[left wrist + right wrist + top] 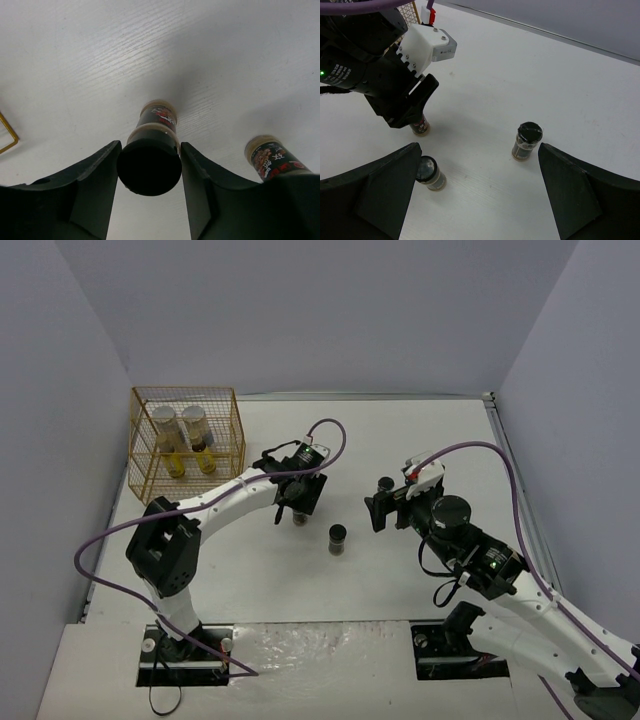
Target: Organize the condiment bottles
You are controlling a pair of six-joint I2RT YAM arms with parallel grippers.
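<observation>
Three short dark black-lidded jars stand on the white table. My left gripper (298, 495) is down over one dark jar (150, 160), with both fingers closing on its lid; the jar stands upright on the table (298, 519). A second dark jar (338, 538) stands just to its right and also shows in the left wrist view (272, 157). A third dark jar (385, 485) stands by my right gripper (386, 508), which is wide open and empty (480, 190). Two pale silver-lidded jars (165, 425) and two slim yellow bottles (205, 460) stand inside the wire basket (140, 475).
The gold wire basket stands at the table's back left, a little left of my left gripper; its corner shows in the left wrist view (7, 132). In the right wrist view two jars (527, 142) (429, 172) stand between the open fingers' lines. Grey walls enclose the table.
</observation>
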